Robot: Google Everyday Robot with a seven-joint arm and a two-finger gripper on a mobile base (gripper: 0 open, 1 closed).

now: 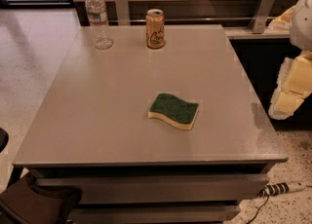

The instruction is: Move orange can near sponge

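The orange can (155, 28) stands upright near the far edge of the grey table (97, 121), with a silver top and a pale swirl on its side. The sponge (173, 110) lies flat in the middle of the table, green scrub side up over pale yellow foam, well in front of the can and slightly to its right. My gripper (291, 89) shows as pale yellow and white parts at the right edge of the view. It is off the table's right side, apart from both things and holding nothing that I can see.
A clear plastic water bottle (98, 18) stands upright at the far left of the table, left of the can. A wooden wall with metal brackets (263, 9) runs behind the table. A power strip (285, 187) lies on the floor at the lower right. A dark chair (34, 203) is at the lower left.
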